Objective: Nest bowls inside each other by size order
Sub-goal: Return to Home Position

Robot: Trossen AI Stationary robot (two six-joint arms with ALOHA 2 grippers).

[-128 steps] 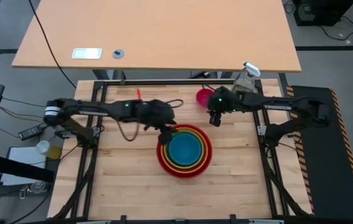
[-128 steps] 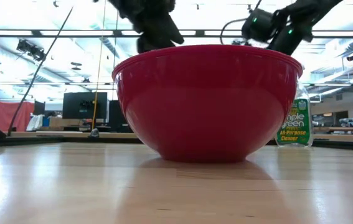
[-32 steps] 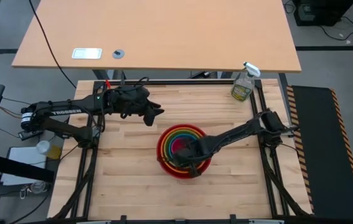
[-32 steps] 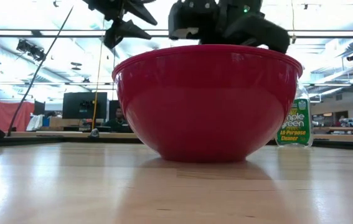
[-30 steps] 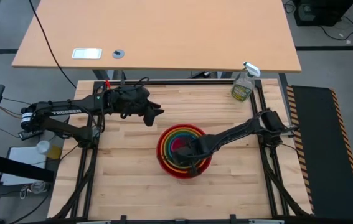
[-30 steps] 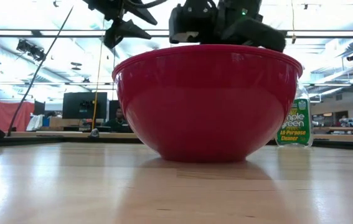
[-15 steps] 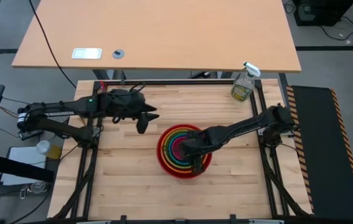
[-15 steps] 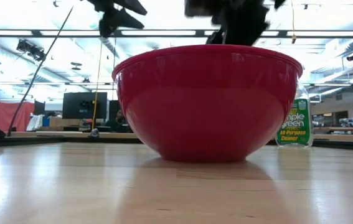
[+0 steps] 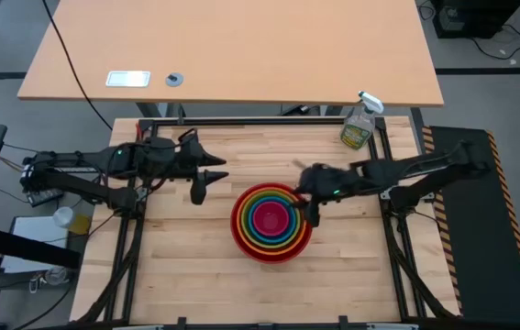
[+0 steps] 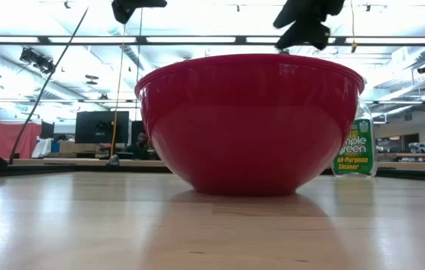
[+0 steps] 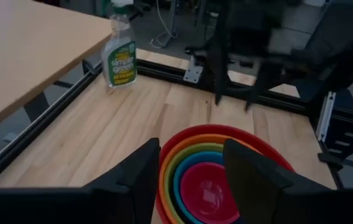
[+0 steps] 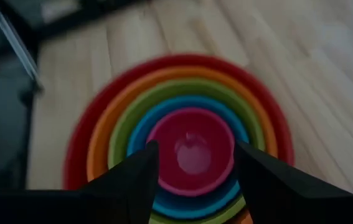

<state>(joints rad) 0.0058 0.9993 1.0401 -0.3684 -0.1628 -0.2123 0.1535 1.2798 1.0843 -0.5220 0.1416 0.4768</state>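
Observation:
Five bowls sit nested in one stack [image 9: 271, 223] at the table's middle: red [image 10: 249, 124] outermost, then orange, lime green and blue, with the magenta pink bowl [image 12: 192, 151] innermost. The red bowl rests by its base on the table. My right gripper [image 9: 313, 211] hangs open and empty above the stack's right rim; it shows in its own wrist view [image 12: 195, 171]. My left gripper [image 9: 212, 170] is open and empty, raised to the left of the stack; in its own wrist view [image 11: 192, 177] it looks toward the bowls.
A clear spray bottle with a green label [image 9: 359, 124] stands at the table's far right corner; it shows in the low view [image 10: 357, 150]. Black frame rails [image 9: 260, 120] border the table. Bare wood lies in front of the stack and to its left.
My right gripper has risen out of the bowl stack and drawn back toward the table's right edge; the pink bowl stays in the blue one. My left gripper has drawn back a little toward the table's left edge.

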